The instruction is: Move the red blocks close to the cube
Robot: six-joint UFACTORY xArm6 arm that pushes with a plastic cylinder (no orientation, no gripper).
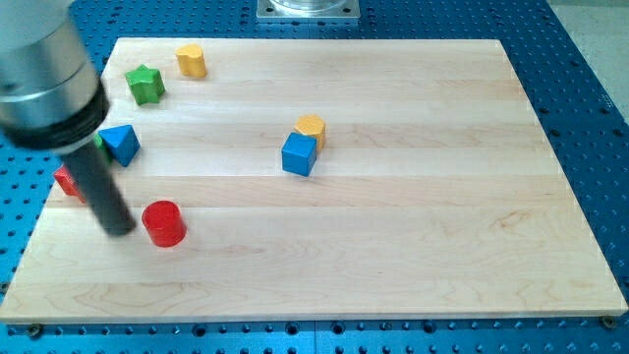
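Camera view: red plastic cylinder [163, 222] lies low on the view's left of the pale wooden bench [413, 246], well apart from the blue plastic cube [299, 154]. My tip [120, 230] stands just left of it; no claw fitted. Risk: an off-centre push rolls it aside. The rod half hides the red star block [66, 181].

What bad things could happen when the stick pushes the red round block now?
My tip sits just left of the red cylinder, so an off-centre push could roll it aside, missing the blue cube. A hard push might knock the cube against the yellow block touching it. The red star is mostly hidden behind my rod, so I might bump it.
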